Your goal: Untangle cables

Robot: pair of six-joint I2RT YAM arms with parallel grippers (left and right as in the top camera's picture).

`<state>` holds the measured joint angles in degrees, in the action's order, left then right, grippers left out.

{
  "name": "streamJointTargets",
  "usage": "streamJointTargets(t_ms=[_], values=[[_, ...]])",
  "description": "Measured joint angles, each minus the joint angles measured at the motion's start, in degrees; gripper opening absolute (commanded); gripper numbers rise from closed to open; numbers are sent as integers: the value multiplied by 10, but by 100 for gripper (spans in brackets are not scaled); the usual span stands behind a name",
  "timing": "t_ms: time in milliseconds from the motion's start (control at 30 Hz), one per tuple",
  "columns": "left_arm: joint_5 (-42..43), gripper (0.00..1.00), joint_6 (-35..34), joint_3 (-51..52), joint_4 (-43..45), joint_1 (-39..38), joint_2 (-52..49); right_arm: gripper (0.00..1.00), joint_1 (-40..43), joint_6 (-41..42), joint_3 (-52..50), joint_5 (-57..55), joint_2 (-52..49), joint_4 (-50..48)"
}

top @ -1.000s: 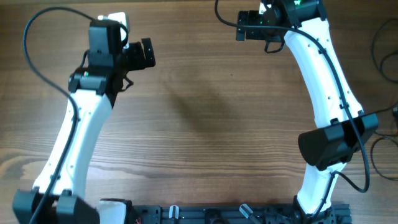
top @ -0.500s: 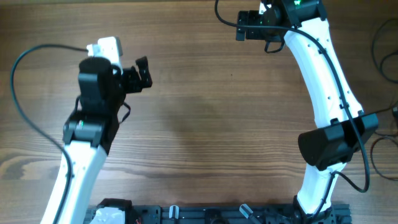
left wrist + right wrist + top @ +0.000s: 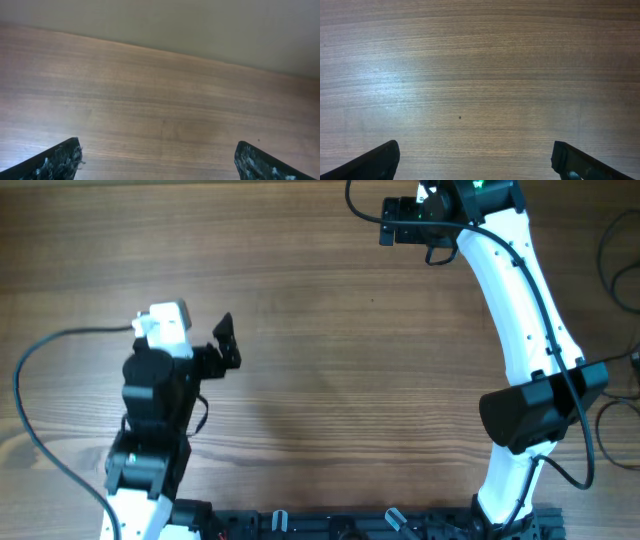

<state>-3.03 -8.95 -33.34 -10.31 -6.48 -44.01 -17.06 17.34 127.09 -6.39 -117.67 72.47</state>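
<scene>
Wood-grain table [image 3: 330, 380] beneath left gripper [image 3: 228, 342] and right gripper [image 3: 386, 223]; both spread wide, released.

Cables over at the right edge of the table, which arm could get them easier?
Probably the right arm. The cables lie at its edge of the table, and the right end effector, open, is nearer them. The left end effector, also open, sits far across the table.
</scene>
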Motion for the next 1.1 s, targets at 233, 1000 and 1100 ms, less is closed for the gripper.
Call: streamJointTargets(t_ms=[233, 1000, 1100], values=[[-11, 100, 0, 60, 1, 0, 72, 100, 0, 0, 0, 0, 0, 0], [-19, 100, 0, 144, -120, 2, 257, 100, 0, 0, 0, 0, 0, 0], [-19, 100, 0, 153, -123, 2, 282, 100, 0, 0, 0, 0, 0, 0]])
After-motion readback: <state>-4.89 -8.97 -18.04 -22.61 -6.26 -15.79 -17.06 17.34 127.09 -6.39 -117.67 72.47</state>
